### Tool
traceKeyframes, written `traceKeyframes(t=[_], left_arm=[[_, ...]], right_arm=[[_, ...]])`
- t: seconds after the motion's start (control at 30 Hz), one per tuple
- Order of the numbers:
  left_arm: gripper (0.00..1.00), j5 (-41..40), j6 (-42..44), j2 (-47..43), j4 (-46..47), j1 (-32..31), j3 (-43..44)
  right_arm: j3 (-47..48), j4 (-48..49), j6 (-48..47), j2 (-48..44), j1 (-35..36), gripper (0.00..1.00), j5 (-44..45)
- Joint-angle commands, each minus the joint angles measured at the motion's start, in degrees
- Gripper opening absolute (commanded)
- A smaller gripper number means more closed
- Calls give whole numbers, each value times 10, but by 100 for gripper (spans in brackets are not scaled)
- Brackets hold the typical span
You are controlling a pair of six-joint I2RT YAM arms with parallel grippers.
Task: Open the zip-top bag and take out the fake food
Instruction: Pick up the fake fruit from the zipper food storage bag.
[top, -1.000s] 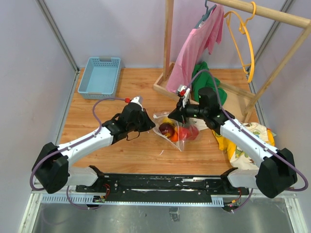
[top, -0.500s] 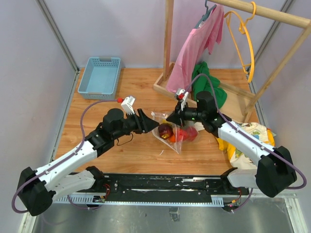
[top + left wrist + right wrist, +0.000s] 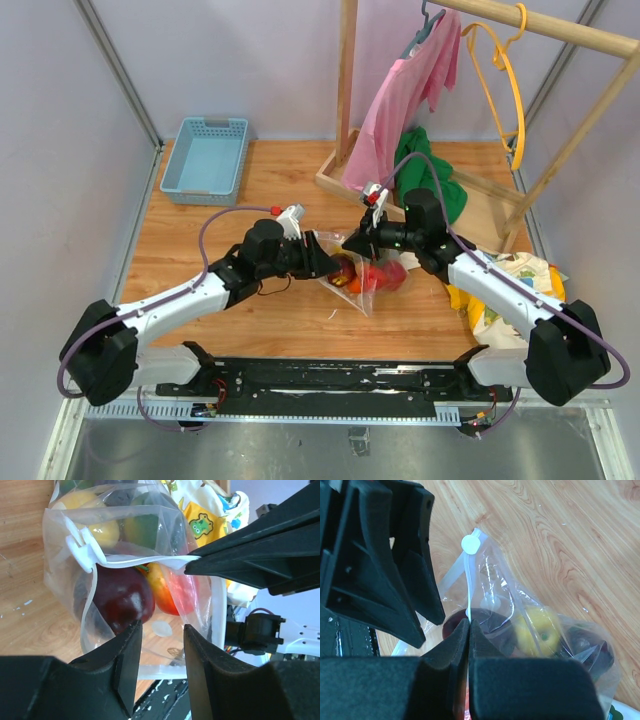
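1. bag position: the zip-top bag [image 3: 365,292] lies mid-table on the wooden table [image 3: 290,320], between the two grippers.
2. contents: the fake food [image 3: 345,268] is all inside the bag; through the plastic we see a dark red apple, with yellow, orange-red and green pieces.
3. right gripper [image 3: 348,243]: jaws pressed flat together, pinching the white zip strip [image 3: 145,559] at the bag's mouth.
4. left gripper [image 3: 325,265]: jaws stand part-way apart with a moderate gap, right at the bag's side. we see plastic beyond the gap and nothing clamped.
5. blue basket [image 3: 213,125]: far-left corner, well apart from the bag.
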Motion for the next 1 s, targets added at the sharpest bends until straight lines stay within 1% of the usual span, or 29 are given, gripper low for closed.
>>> traceKeyframes(t=[0.0,0.17,0.33,0.5,0.6,0.67,0.83,0.97], left_arm=[[44,-9,32,33,12,-12,32],[49,-52,39,66,-21,-18,44],[61,-101,43,65,-21,-19,27],[66,-114,52,75,-16,-19,21],[68,-121,57,84,-14,-19,19],[69,-118,61,93,-15,-19,21],[75,-116,67,114,-17,-20,20],[77,-117,73,122,-7,-20,15]], right_arm=[[-4,18,6,-2,9,1,8],[-3,19,7,-1,9,1,7],[-3,22,10,-1,9,1,2],[-2,26,12,2,9,1,0],[-2,28,14,4,9,1,-1],[-2,30,15,5,10,1,-1],[-1,33,17,9,13,1,0],[-3,35,17,13,15,1,4]])
